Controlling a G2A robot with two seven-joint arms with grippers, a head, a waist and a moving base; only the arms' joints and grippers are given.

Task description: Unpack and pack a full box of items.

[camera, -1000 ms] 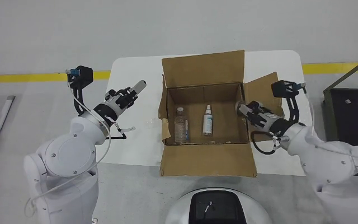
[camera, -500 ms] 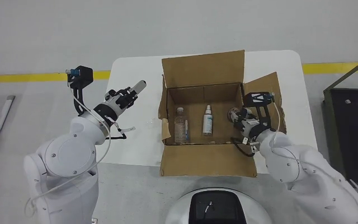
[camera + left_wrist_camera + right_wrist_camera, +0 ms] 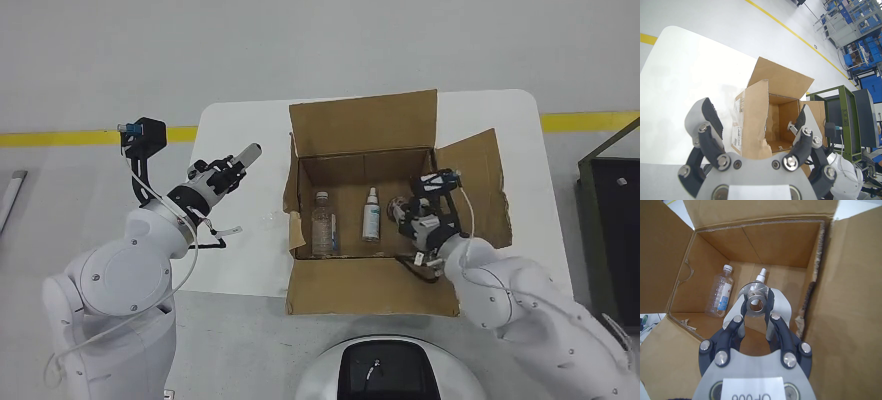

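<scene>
Box [image 3: 362, 125] stands open on the tabletop [image 3: 245, 125], its flaps folded out past the rim. My right pincer [image 3: 756, 303] hangs inside toward the right wall without touching it, clamped on a metal flanged hub [image 3: 753, 290]. A clear bottle [image 3: 720, 294] lies by the left wall and a spray bottle [image 3: 761, 274] mid-floor. My left pincer [image 3: 756, 111] hovers spread open over the tabletop's left part, well apart from the box.
</scene>
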